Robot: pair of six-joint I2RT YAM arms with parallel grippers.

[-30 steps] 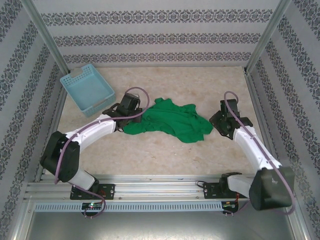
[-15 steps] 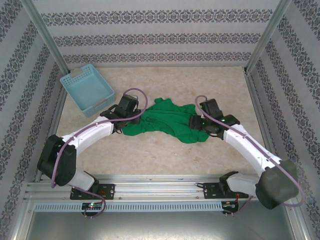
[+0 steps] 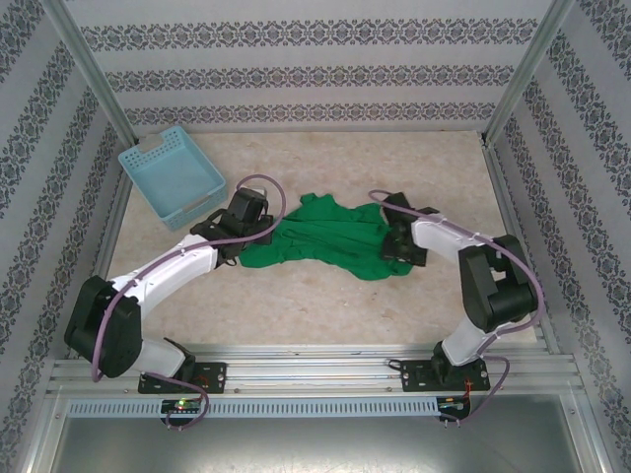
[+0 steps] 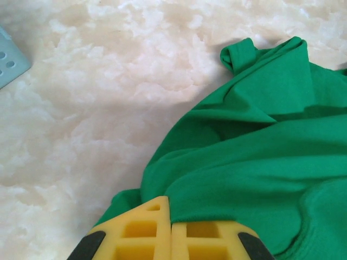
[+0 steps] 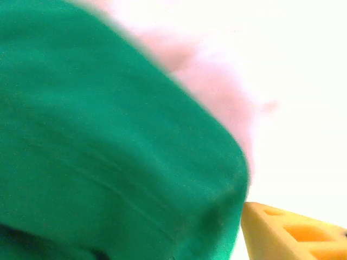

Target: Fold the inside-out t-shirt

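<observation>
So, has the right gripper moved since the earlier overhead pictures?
Yes: the right gripper shifted left, toward the light blue plastic basket, to the bright green cloth t-shirt.

Striped patterned walls (image 3: pixel 315 59); pale marbled tabletop (image 3: pixel 296 296).

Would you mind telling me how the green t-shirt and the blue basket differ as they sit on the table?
The t-shirt is bright green soft cloth, crumpled in a heap; the basket is light blue rigid lattice, holding its box shape. The t-shirt lies mid-table; the basket stands at the far left corner. Both rest on the table.
</observation>
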